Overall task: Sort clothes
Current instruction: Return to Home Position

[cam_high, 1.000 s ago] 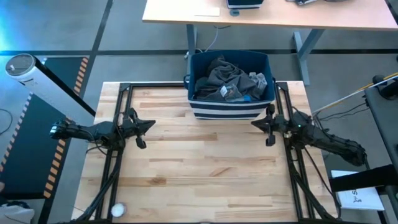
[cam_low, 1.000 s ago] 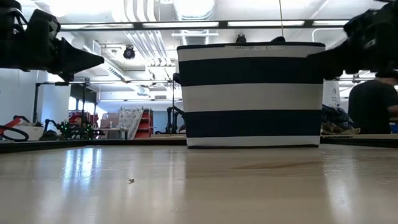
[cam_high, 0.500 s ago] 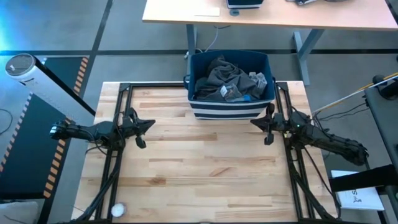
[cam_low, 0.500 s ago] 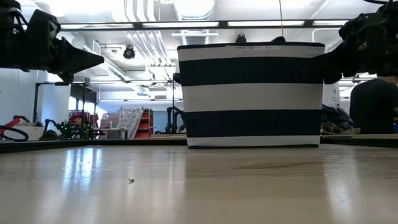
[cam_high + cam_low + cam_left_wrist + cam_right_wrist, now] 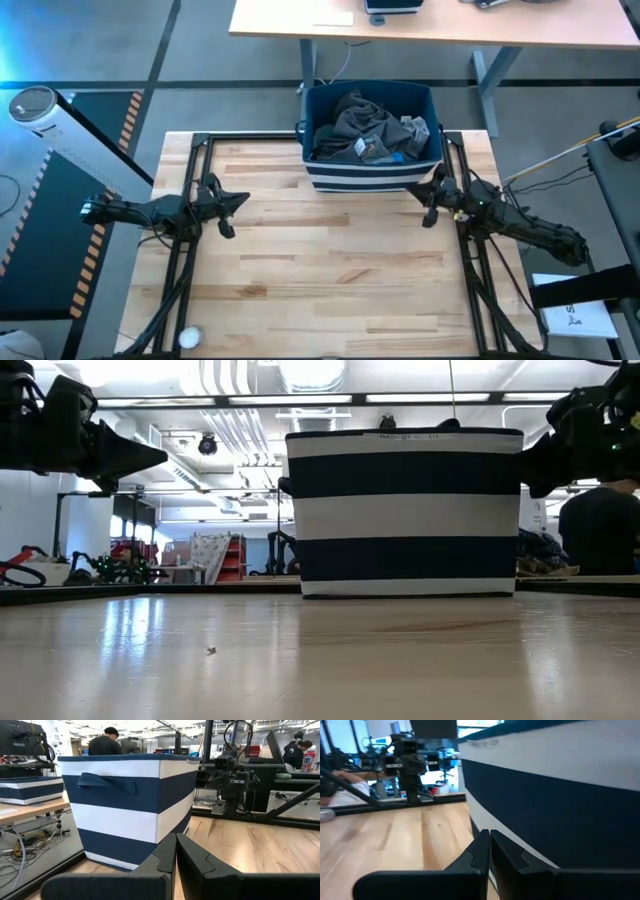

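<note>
- Table (image 5: 320, 270): light wood top. One arm stands at each side edge.
- Bin (image 5: 360, 178): navy with white stripes, upright at the table's far edge, right of centre. Its long side runs parallel to that edge.
- Clothes (image 5: 365, 130): all lie inside the bin as one crumpled heap.
  - The heap is mostly dark charcoal, with a grey piece at its right end and a blue scrap near the front wall.
  - Its long axis follows the bin's long side, across the table.
- View differences:
  - Only the high view shows the clothes.
  - The low view shows just the bin's (image 5: 403, 510) striped wall, with both grippers above the table on either side of it.
  - The left wrist view best shows a navy handle (image 5: 107, 782) on a bin side wall.
- Left gripper (image 5: 240, 199): at the left edge, pointing toward the table's centre, well apart from the bin. In the left wrist view its fingers (image 5: 165, 857) press together on nothing.
- Right gripper (image 5: 422, 193): just beside the bin's front right corner, pointing left. In the right wrist view its fingers (image 5: 480, 852) meet, empty.
- White object (image 5: 188, 338): small and round, at the near left corner.
</note>
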